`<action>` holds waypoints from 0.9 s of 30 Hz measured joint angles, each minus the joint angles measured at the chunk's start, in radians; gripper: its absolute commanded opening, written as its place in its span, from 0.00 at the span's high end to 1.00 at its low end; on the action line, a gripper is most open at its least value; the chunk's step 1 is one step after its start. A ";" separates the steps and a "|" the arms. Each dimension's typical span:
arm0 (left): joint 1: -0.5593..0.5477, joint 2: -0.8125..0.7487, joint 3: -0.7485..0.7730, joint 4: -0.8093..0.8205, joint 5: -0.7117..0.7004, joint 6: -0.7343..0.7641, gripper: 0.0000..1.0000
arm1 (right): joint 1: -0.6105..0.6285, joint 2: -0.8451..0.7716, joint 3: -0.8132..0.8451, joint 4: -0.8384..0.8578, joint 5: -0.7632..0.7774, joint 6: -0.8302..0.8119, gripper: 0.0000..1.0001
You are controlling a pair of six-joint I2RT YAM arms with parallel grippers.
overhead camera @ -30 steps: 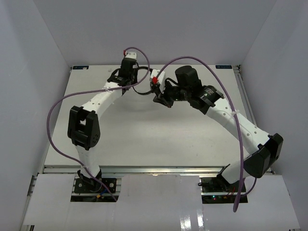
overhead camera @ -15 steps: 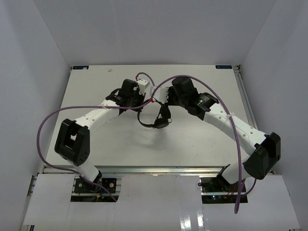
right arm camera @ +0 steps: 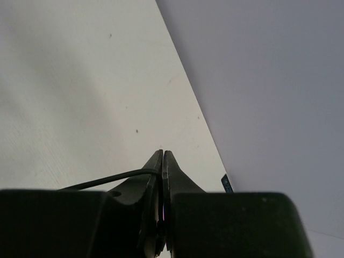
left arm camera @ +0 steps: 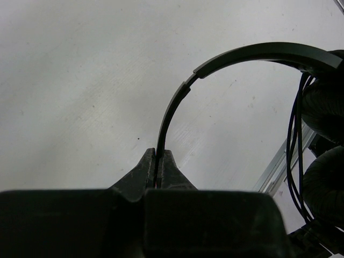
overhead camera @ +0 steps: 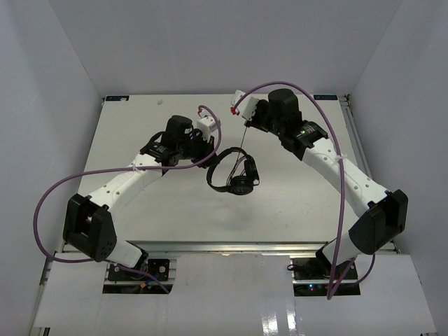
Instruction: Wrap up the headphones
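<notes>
Top view: black over-ear headphones (overhead camera: 239,184) held up over white desk (overhead camera: 140,119), just right of left claw (overhead camera: 210,147), below right claw (overhead camera: 246,121).

Left wrist: left claw (left arm camera: 158,161) clamped on thin arched headband (left arm camera: 252,52). Round padded earcups (left arm camera: 325,107) and looped thin black cord (left arm camera: 293,140) off to its right.

Right wrist: right claw (right arm camera: 162,157) pinched together on cord (right arm camera: 113,179), which trails left. Desk (right arm camera: 64,97) beyond.
</notes>
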 measured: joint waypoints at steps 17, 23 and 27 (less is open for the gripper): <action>-0.012 -0.091 -0.016 0.082 -0.063 -0.149 1.00 | -0.183 0.057 -0.121 0.026 -0.333 0.338 0.92; -0.013 -0.116 -0.016 0.130 -0.176 -0.244 1.00 | -0.222 0.116 -0.198 0.102 -0.651 0.534 0.92; -0.004 -0.109 -0.016 0.162 -0.286 -0.313 1.00 | -0.229 0.175 -0.269 0.220 -0.865 0.706 0.92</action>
